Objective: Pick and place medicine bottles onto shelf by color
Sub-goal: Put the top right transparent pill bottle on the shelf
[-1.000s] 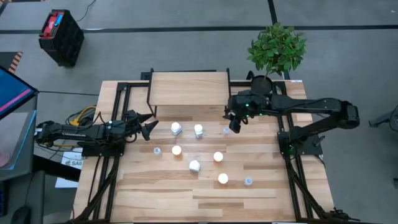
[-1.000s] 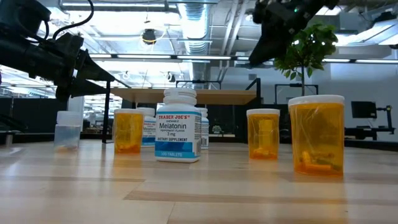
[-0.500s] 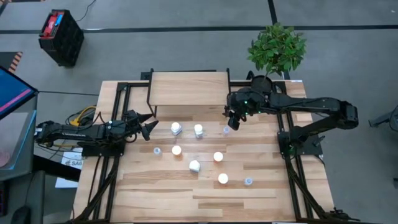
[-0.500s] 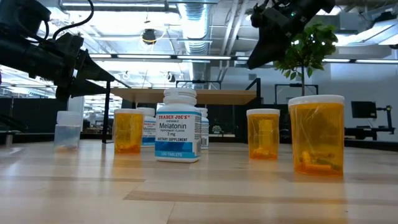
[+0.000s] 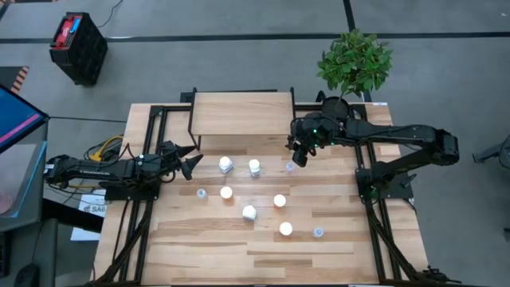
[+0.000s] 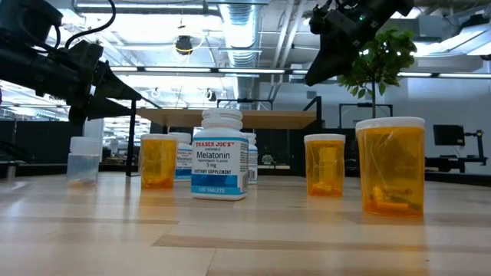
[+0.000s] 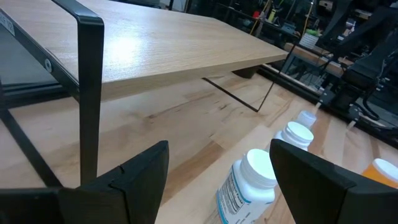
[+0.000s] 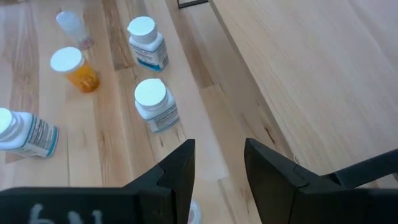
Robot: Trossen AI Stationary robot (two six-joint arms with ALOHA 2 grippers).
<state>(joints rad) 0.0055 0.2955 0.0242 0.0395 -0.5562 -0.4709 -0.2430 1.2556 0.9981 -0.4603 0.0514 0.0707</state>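
Observation:
Several small medicine bottles stand upright on the slatted table in front of the shelf. They include white ones, orange ones with white caps and clear ones. My right gripper hangs half open above the table by the shelf's near right corner. It is just over a clear bottle, with nothing between its fingers. My left gripper waits open at the table's left, pointing toward a white bottle. The shelf's top board is bare.
A potted plant stands at the far right corner behind my right arm. The shelf's thin black legs rise close to my left gripper. The near half of the table holds several bottles. A black crate sits on the floor.

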